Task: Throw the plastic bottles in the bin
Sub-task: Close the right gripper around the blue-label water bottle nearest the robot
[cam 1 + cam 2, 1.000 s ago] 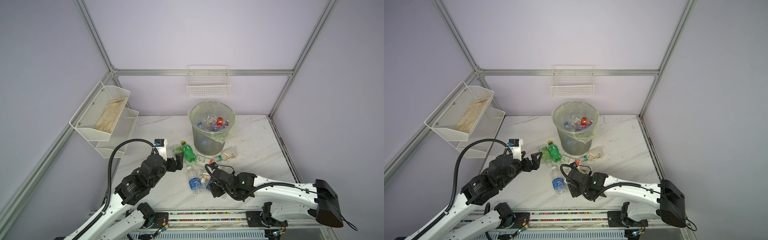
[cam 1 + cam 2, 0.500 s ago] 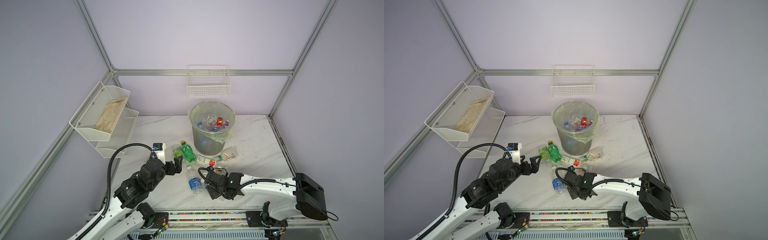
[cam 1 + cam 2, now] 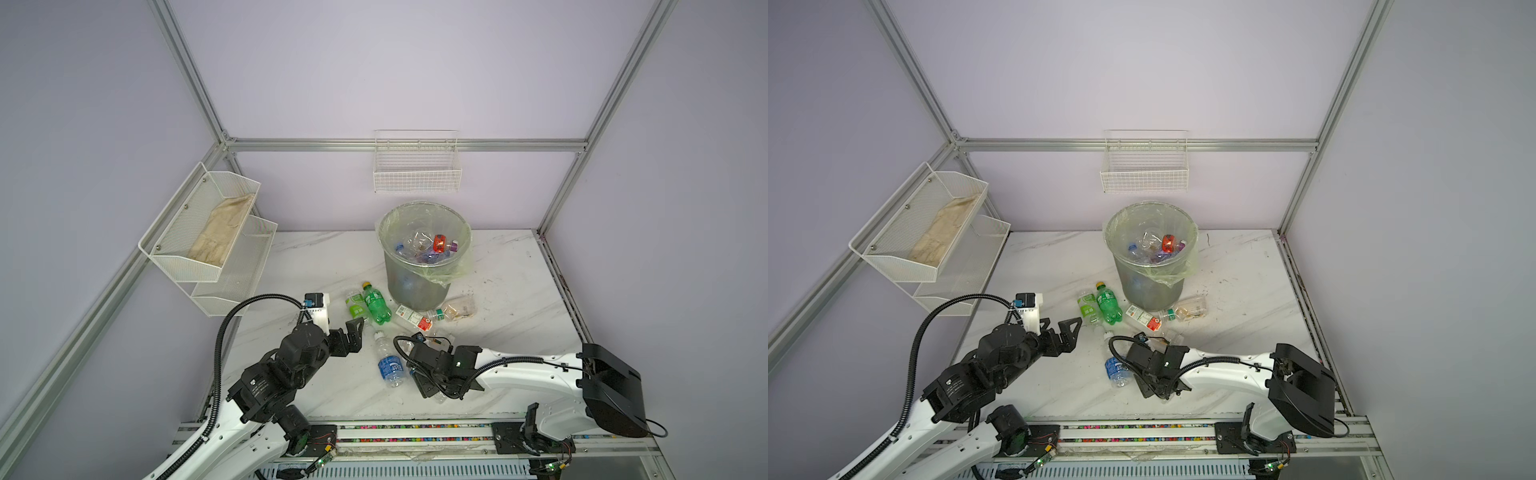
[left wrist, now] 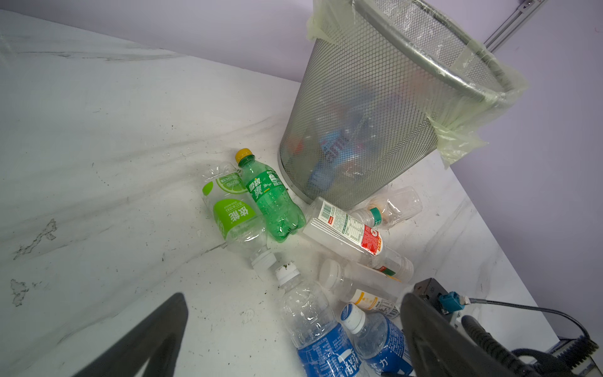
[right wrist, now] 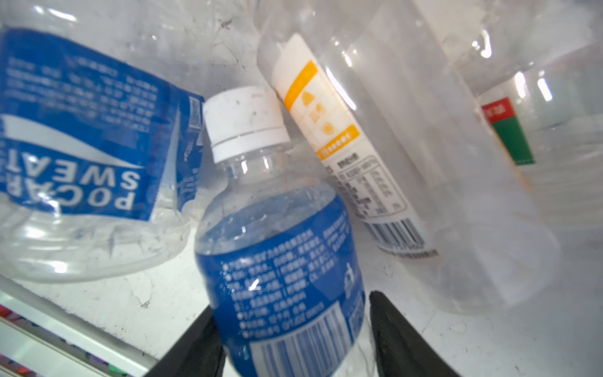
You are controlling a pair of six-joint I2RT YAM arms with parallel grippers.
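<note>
The bin (image 3: 419,286) (image 3: 1150,286) (image 4: 359,130) stands at the back of the table with several plastic bottles inside. More bottles lie in front of it: a green one (image 3: 376,303), a lime-label one (image 3: 355,305), a red-and-white-label one (image 3: 411,318) and a crushed blue-label one (image 3: 390,368). My left gripper (image 3: 356,332) (image 4: 293,297) hovers open to the left of the crushed bottle's cap end. My right gripper (image 5: 292,306) lies low on the table with its fingers on either side of a small blue-label bottle (image 5: 277,244) (image 4: 378,339). One finger touches it and a thin gap shows at the other.
An orange-label clear bottle (image 5: 326,114) lies against the small blue one. A clear bottle with a teal cap (image 3: 455,309) rests at the bin's foot. A white wire basket (image 3: 417,166) hangs on the back wall, and a tiered mesh shelf (image 3: 208,237) on the left wall. The front rail (image 3: 415,428) is close behind the right gripper.
The right arm's elbow has swung left and its jaws have narrowed round the small blue-label bottle. The left gripper has sunk slightly and stayed open.
</note>
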